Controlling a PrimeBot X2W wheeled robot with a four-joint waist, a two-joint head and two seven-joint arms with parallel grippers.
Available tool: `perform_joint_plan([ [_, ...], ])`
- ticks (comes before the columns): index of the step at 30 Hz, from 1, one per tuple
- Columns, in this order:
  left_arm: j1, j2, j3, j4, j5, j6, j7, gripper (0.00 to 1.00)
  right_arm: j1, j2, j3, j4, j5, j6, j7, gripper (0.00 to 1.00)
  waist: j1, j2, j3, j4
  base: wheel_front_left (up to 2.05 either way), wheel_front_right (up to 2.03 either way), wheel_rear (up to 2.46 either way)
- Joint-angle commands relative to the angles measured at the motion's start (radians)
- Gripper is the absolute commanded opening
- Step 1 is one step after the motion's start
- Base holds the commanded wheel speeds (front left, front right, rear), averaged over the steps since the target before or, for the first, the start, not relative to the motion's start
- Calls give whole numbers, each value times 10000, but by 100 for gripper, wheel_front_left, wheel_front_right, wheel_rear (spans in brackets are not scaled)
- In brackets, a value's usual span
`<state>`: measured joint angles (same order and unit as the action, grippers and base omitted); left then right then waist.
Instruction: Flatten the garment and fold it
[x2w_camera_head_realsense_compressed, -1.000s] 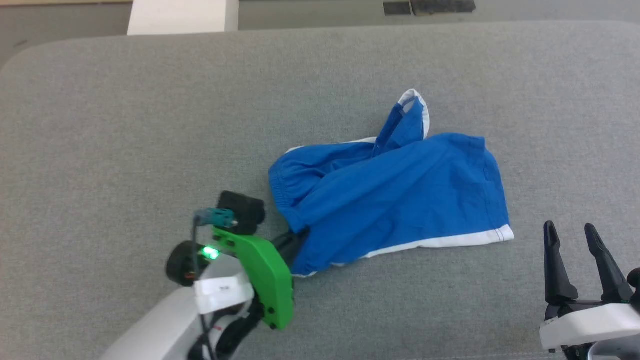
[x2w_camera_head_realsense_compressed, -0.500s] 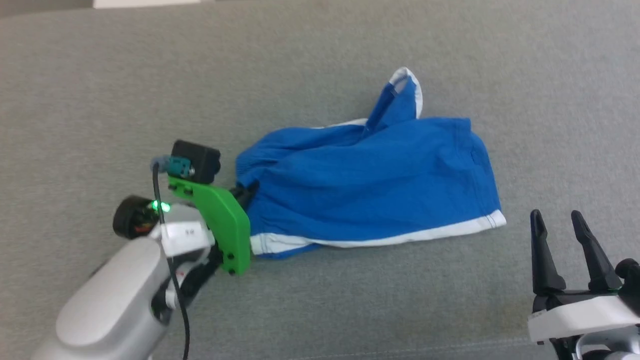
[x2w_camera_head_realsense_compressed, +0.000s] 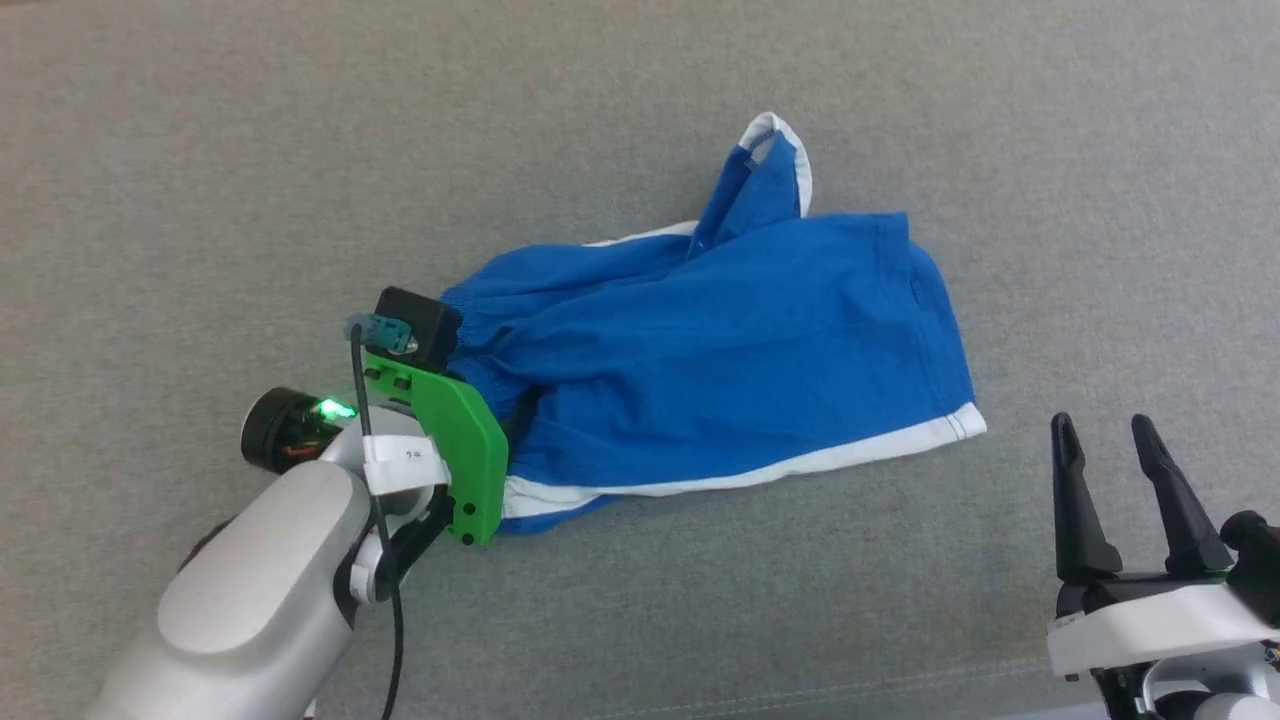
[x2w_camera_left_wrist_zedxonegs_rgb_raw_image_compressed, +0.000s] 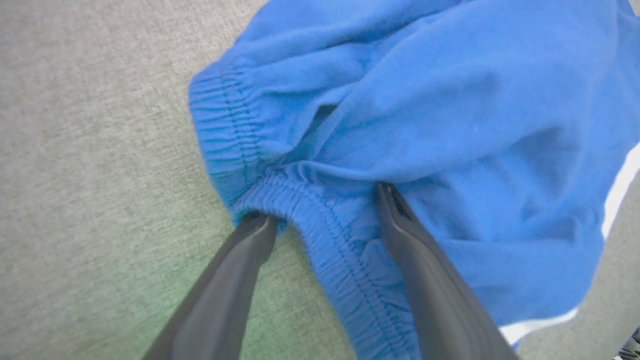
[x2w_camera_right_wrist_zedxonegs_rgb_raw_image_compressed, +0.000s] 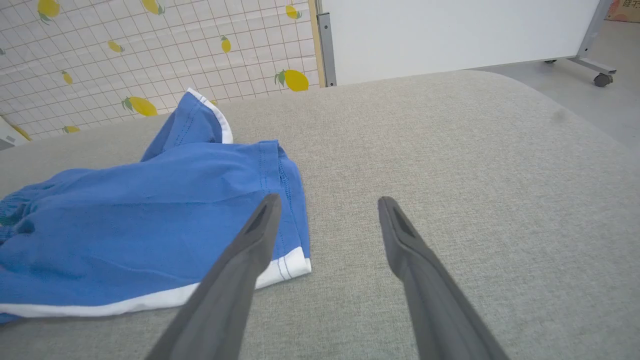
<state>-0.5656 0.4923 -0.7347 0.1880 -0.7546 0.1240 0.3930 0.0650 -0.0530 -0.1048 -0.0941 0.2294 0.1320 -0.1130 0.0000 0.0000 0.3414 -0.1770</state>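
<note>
flattening looks to be in hand. the left gripper (x2w_camera_left_wrist_zedxonegs_rgb_raw_image_compressed: 320, 205) sits at the garment's (x2w_camera_head_realsense_compressed: 740, 350) waistband end, jaws spread astride the elastic, gripping nothing. the garment lies rumpled on the bench (x2w_camera_head_realsense_compressed: 200, 150), one leg flipped up. the right gripper (x2w_camera_head_realsense_compressed: 1100, 425), jaws open and empty, hovers near its hem corner. the next move probably calls for straightening the waistband end.

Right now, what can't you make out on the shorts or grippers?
Left gripper: mostly hidden in head view behind its green plate and the shorts.
Far leg: cut off by left wrist view's top edge.
Waistband: cut off at right wrist view's left edge.
</note>
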Motion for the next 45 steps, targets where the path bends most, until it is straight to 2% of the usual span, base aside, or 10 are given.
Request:
perform_joint_plan([
  [1, 173, 66, 22, 225, 178, 174, -103, 100, -174, 28, -49, -25, -76, -13, 61, 100, 0, 0, -442, 365, 0, 0, 0],
  [6, 497, -133, 310, -37, 231, 679, -886, 100, -143, 28, -258, -180, -207, -13, 328, 100, 0, 0, -1041, 754, 0, 0, 0],
  [12, 1264, -161, 695, -879, 334, 1498, -1803, 100, 5, 28, -574, -426, -272, -13, 658, 100, 0, 0, -1471, 1160, 0, 0, 0],
  [18, 2257, -114, 540, -1919, 85, 1957, -1545, 100, 177, 28, -598, -634, -224, -13, 811, 100, 0, 0, -1480, 1343, 0, 0, 0],
  [26, 2949, -183, -84, -2768, -283, 2108, -584, 100, 267, 28, -514, -639, -176, -13, 825, 100, 0, 0, -1258, 1296, 0, 0, 0],
  [33, 2980, -321, -185, -2538, -273, 2123, -650, 100, 244, 28, -531, -605, -201, -13, 794, 100, 0, 0, -1012, 1162, 0, 0, 0],
  [43, 2748, -503, -331, -1985, -331, 1779, -712, 100, 172, 28, -561, -566, -225, -13, 701, 100, 0, 0, -587, 1064, 0, 0, 0],
  [44, 2733, -506, -380, -1944, -362, 1681, -676, 31, 170, 28, -569, -555, -231, -13, 695, 100, 0, 0, -570, 1070, 0, 0, 0],
  [45, 2719, -504, -407, -1915, -369, 1624, -670, 0, 171, 28, -578, -547, -235, -13, 689, 100, 0, 0, -566, 1080, 0, 0, 0],
])
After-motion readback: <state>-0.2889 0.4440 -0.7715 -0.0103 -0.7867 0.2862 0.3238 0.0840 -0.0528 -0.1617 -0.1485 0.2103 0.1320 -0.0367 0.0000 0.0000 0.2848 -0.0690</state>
